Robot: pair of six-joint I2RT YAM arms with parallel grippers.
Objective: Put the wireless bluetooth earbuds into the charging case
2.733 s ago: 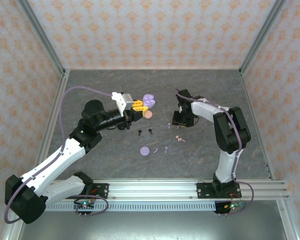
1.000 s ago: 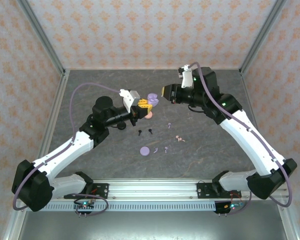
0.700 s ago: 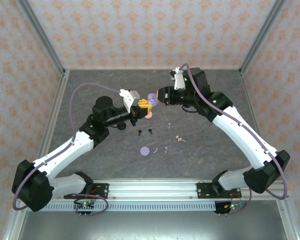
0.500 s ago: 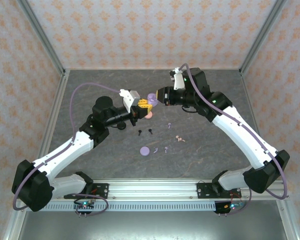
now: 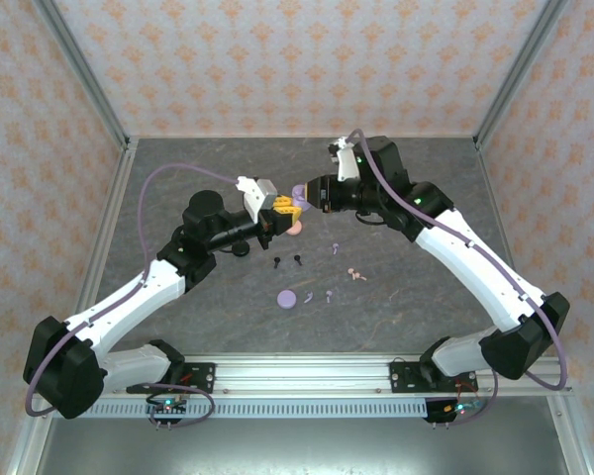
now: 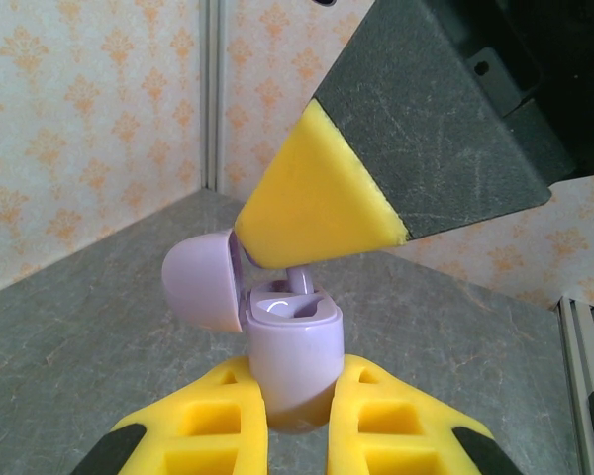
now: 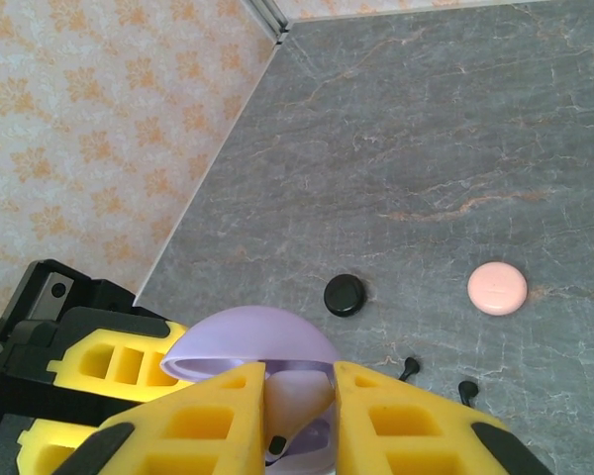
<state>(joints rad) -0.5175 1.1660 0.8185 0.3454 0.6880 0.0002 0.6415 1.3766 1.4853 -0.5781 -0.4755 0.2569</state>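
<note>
The left gripper [image 6: 295,376] clamps the open lilac case [image 6: 292,336]; the right gripper [image 7: 299,374] pinches a lilac earbud [image 6: 299,279] at its well — the right wrist camera adds a black case [image 7: 344,295] and pink case [image 7: 497,288] below.

Comes to four round cases: one open lilac case [image 5: 299,192], one shut lilac case [image 5: 287,298], one pink case [image 5: 293,227], one black case [image 5: 240,248]. Adds up to eight earbuds: two black earbuds [image 5: 278,263], two pink earbuds [image 5: 356,274], four lilac earbuds [image 5: 306,295], three lying on the worktop [image 5: 396,317], one at the open case.
</note>
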